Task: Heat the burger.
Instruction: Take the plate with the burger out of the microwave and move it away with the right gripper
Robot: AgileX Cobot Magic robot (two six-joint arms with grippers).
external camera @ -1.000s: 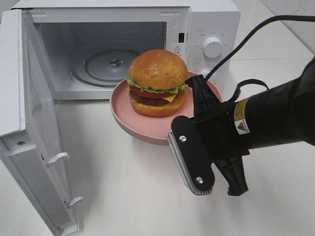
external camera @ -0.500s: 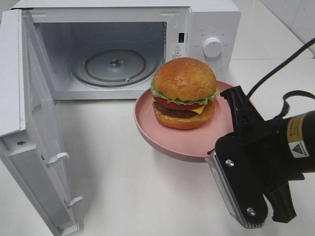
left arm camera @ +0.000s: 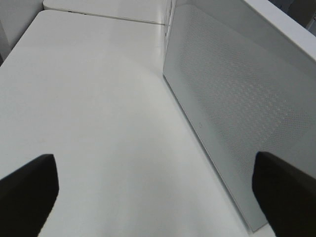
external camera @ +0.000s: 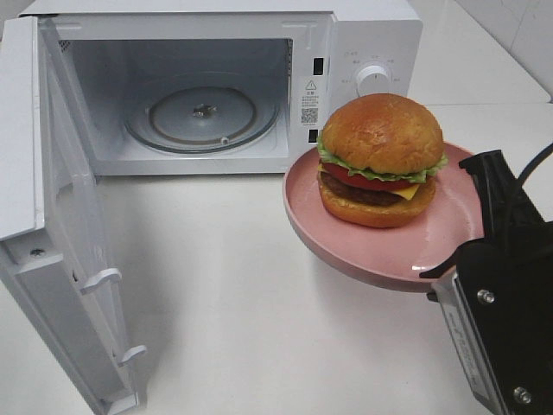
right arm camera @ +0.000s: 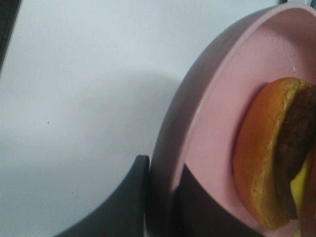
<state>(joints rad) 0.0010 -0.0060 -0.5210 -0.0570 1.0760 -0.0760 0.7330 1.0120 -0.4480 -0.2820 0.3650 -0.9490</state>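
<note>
Exterior high view, near to far: right gripper (external camera: 454, 270) pinching pink plate (external camera: 389, 255) rim, lifted above white table (external camera: 225, 294). Burger (external camera: 380, 160) centred on plate; stacked, soft, liable to slide, best carried level by plate. Left gripper (left arm camera: 148, 192) spread wide. Beyond, open microwave (external camera: 363, 52); label unreadable.

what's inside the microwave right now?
Inside the open white microwave, only the round glass turntable shows, bare. Its door covers a strip of the left wall.
</note>
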